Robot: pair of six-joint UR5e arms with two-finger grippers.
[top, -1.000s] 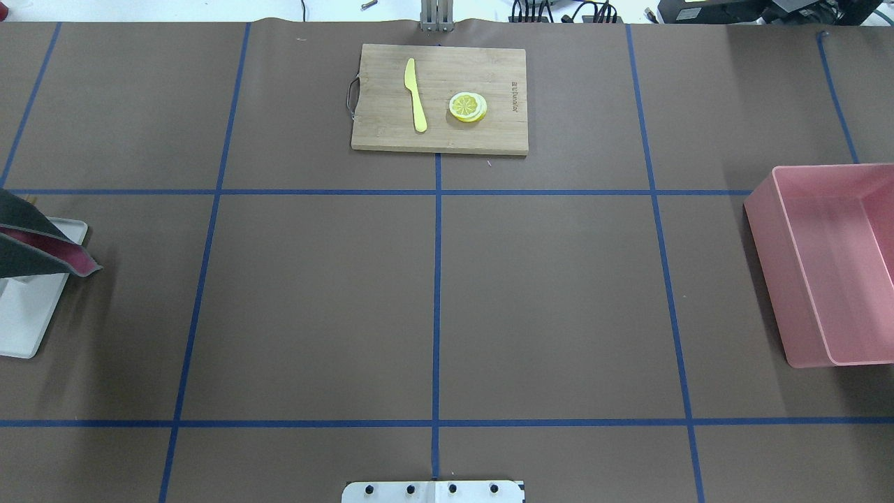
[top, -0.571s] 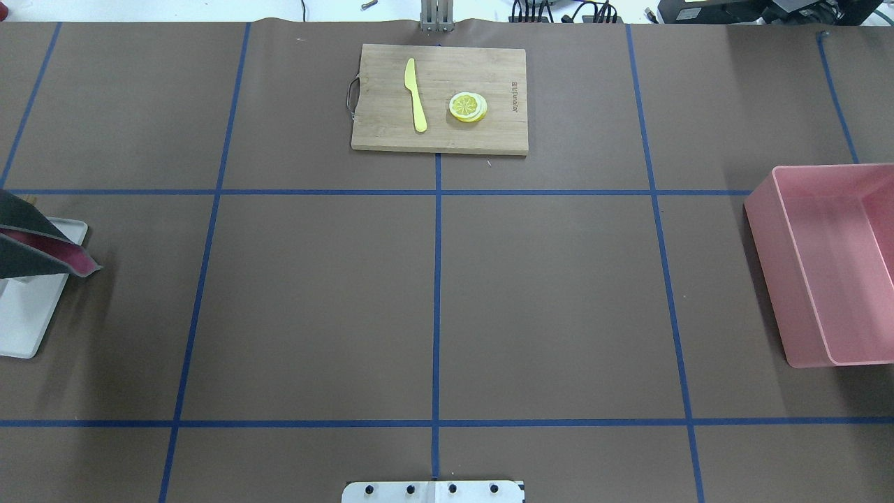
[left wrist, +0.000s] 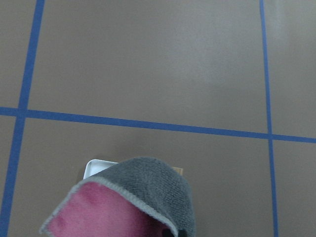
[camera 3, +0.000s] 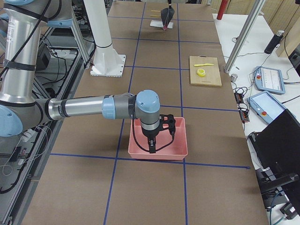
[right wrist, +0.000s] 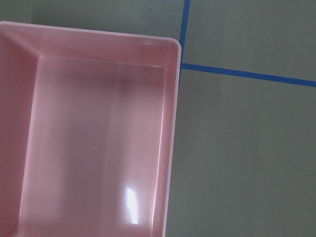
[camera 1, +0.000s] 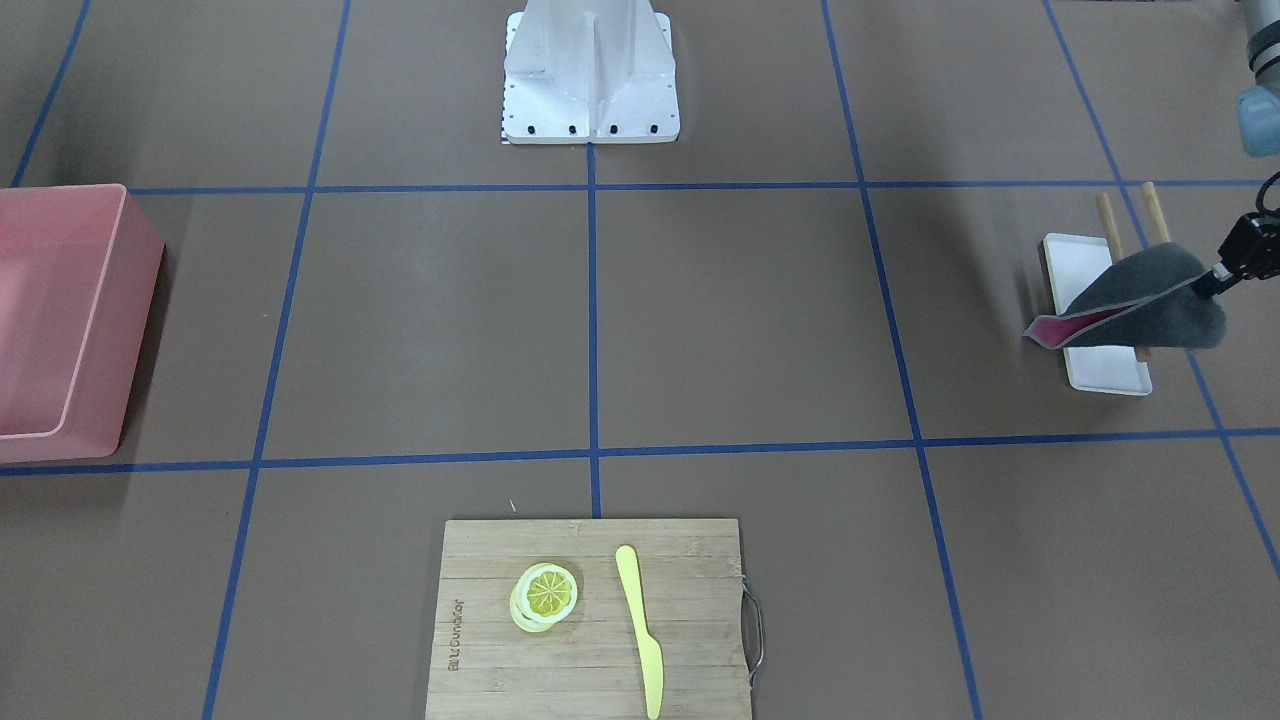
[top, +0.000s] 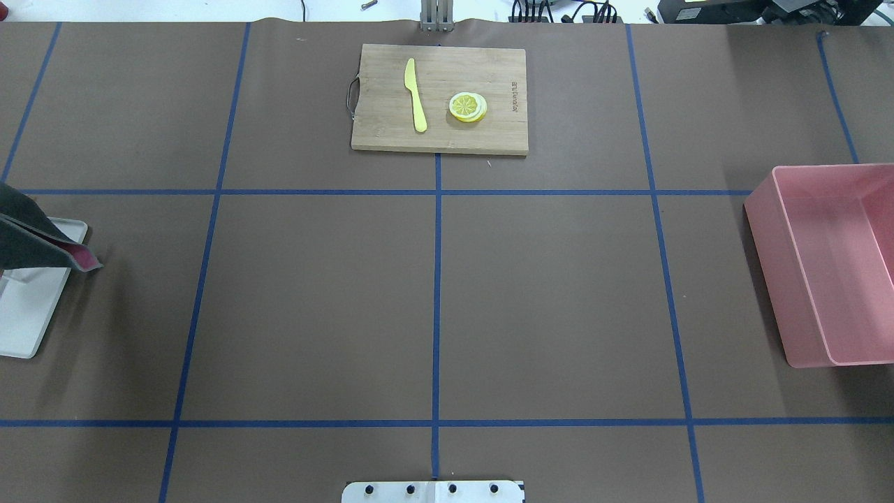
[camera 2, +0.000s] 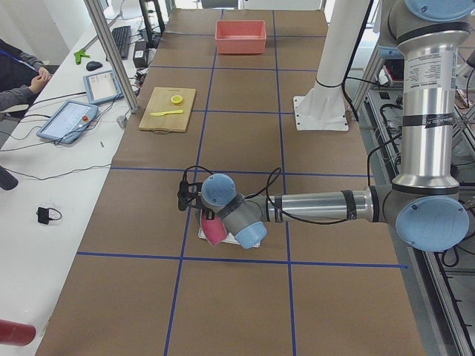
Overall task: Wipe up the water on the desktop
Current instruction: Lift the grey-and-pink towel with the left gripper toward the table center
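The desktop point(top: 314, 300) is a flat brown surface with a blue tape grid; I can make out no water on it. My left gripper point(camera 1: 1208, 285) is shut on a grey cloth with a pink inside point(camera 1: 1150, 300). It holds the cloth hanging over a white tray point(camera 1: 1075, 265) at the desktop's left end. The cloth also shows at the left edge of the overhead view point(top: 28, 241) and in the left wrist view point(left wrist: 148, 192). My right gripper point(camera 3: 152, 145) hangs over the pink bin point(camera 3: 180, 152); I cannot tell whether it is open or shut.
A bamboo cutting board point(top: 391, 140) at the far middle carries a yellow knife point(top: 415, 94) and lemon slices point(top: 468, 107). The pink bin point(top: 768, 279) stands at the right end. Two wooden sticks point(camera 1: 1105, 215) lie by the white tray. The robot base point(camera 1: 590, 70) is at the near edge.
The cloth has shifted slightly over the white tray and hangs a little flatter. Nothing else has moved.
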